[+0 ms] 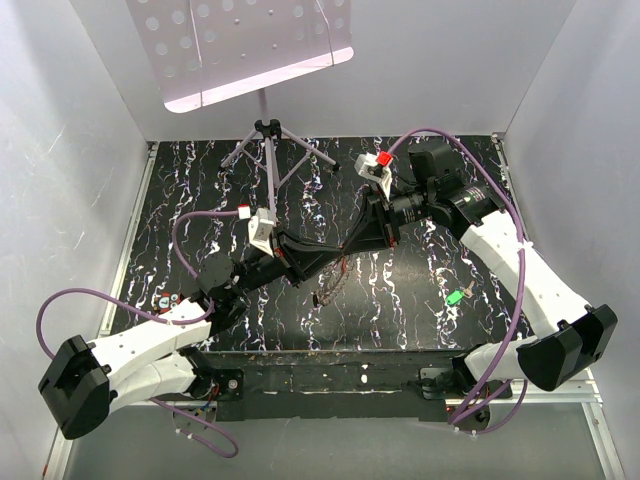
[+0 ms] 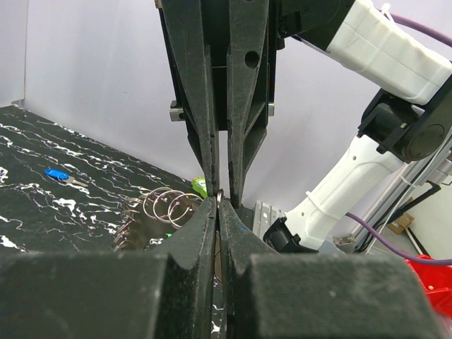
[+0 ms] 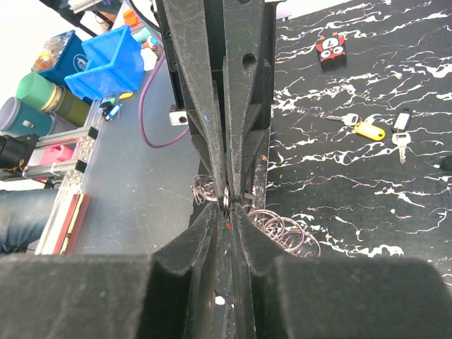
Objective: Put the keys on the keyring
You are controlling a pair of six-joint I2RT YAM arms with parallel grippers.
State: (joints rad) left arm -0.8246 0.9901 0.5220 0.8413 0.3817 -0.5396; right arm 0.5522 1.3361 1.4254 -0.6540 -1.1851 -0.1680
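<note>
Thin silver keyring [image 3: 225,198]; tiny key [image 1: 455,297], green plastic head.

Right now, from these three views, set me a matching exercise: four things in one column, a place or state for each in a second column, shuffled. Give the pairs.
Things
1. green-headed key
2. blue-headed key
3. yellow-headed key
4. left gripper

Places or states
A. on the table next to a silver key, right wrist view
B. on the table beside the right arm's forearm, top view
C. on the table at the left of the left wrist view
D. shut on the keyring, tip to tip with the right gripper

Pairs: 1-B, 2-C, 3-A, 4-D
</note>
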